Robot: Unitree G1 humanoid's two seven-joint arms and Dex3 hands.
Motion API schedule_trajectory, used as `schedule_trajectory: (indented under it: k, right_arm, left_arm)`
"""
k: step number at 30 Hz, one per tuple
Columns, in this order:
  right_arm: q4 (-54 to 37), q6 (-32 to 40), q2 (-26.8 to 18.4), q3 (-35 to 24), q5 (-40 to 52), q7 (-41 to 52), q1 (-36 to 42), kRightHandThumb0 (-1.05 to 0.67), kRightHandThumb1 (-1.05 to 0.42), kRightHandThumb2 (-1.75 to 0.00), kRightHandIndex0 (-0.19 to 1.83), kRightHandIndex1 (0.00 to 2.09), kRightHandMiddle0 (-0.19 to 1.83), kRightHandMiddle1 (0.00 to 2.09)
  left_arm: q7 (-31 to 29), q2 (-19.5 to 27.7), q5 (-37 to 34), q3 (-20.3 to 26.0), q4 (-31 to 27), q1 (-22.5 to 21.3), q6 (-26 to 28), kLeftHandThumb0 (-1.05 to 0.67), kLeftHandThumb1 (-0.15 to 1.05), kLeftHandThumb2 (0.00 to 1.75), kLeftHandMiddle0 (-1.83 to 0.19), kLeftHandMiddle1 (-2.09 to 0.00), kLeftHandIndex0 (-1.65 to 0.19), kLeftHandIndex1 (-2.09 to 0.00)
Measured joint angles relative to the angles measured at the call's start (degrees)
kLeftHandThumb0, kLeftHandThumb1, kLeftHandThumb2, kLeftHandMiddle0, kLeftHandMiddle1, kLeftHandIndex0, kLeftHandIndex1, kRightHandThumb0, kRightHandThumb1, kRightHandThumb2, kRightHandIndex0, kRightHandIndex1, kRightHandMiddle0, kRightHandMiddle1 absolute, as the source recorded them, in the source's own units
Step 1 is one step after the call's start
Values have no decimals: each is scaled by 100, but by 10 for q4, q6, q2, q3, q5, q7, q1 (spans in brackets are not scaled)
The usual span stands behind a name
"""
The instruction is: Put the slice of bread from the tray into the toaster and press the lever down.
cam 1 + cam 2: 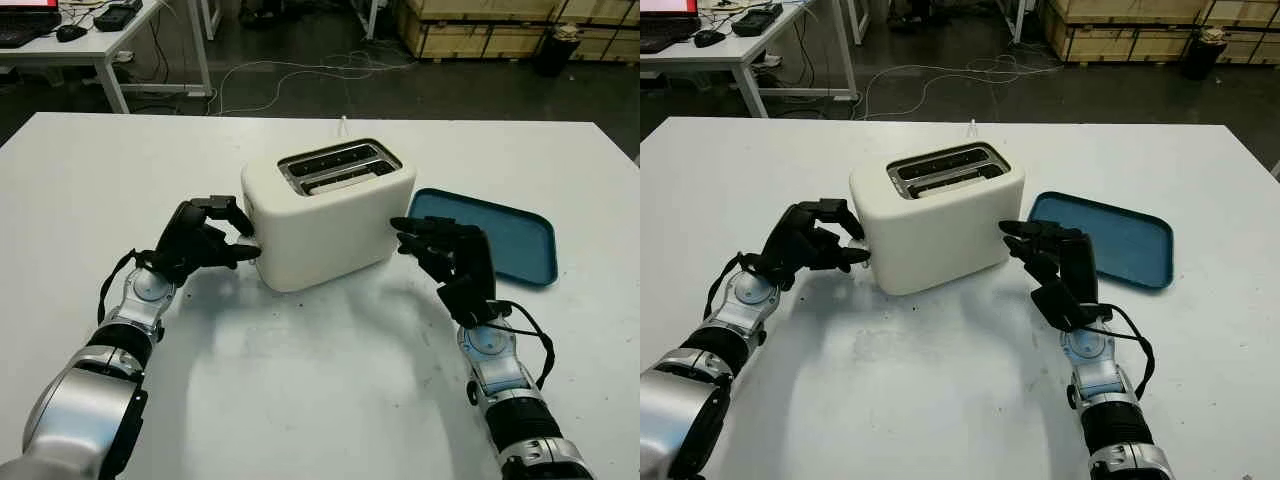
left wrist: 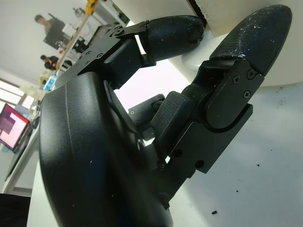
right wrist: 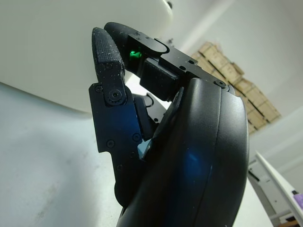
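Left robot hand [image 1: 205, 240] fingertips against toaster [image 1: 325, 215] end.

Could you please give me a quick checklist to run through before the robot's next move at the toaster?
1. Blue tray emptied of bread: ok, bare.
2. Bread seated in toaster slots: cannot tell, slots dark.
3. Left hand at the toaster's end: ok, fingertips at its wall.
4. Lever pressed down: cannot tell, hidden behind the fingers.
5. Right hand holding nothing: ok, open beside the toaster.
6. Toaster upright on the white table: ok.
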Motion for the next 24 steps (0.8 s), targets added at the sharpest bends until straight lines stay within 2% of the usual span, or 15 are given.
schedule_trajectory:
  k: [5, 8, 10, 11, 12, 13, 14, 17, 24]
  right_arm:
    - [0, 0, 0, 0, 0, 0, 0, -50, -92, -3, 94, 99, 120, 0]
    - [0, 0, 0, 0, 0, 0, 0, -50, -92, -3, 95, 98, 120, 0]
    - [0, 0, 0, -1, 0, 0, 0, -51, -92, -2, 95, 98, 119, 0]
    - [0, 1, 0, -1, 0, 0, 0, -51, -92, -2, 95, 98, 119, 0]
    - [0, 1, 0, -1, 0, 0, 0, -52, -92, -2, 95, 98, 119, 0]
    - [0, 1, 0, -2, 0, 0, 0, -52, -92, -3, 96, 97, 119, 0]
    - [0, 1, 0, -3, 0, 0, 0, -52, -92, -3, 96, 97, 119, 0]
    - [0, 1, 0, -4, 1, 0, 0, -54, -92, -3, 97, 97, 119, 0]
    - [-4, 2, 0, -4, 7, 1, 0, -55, -92, -3, 98, 95, 118, 0]
  left_arm:
    - [-1, 4, 0, -7, -7, 0, 7, -105, 56, 2, -157, -87, -157, -29]
    - [-10, 9, 1, -10, -26, 3, 24, -105, 65, 3, -157, -91, -157, -22]
    - [-14, 16, 2, -8, -53, 15, 30, -105, 73, 3, -156, -84, -157, -13]
    - [-14, 20, 2, -3, -69, 24, 24, -105, 76, 2, -156, -87, -156, -9]
    - [-15, 26, 1, 5, -85, 34, 12, -105, 80, 1, -152, -96, -155, -6]
    - [-15, 31, 0, 13, -100, 45, -3, -105, 86, 1, -141, -122, -152, -3]
    - [-16, 34, 0, 22, -117, 55, -22, -105, 88, 1, -132, -138, -150, -2]
    - [-33, 49, 0, 47, -152, 76, -52, -105, 92, 5, -114, -167, -142, -1]
    - [-45, 81, 14, 90, -206, 90, -83, -105, 92, 15, -107, -174, -128, 0]
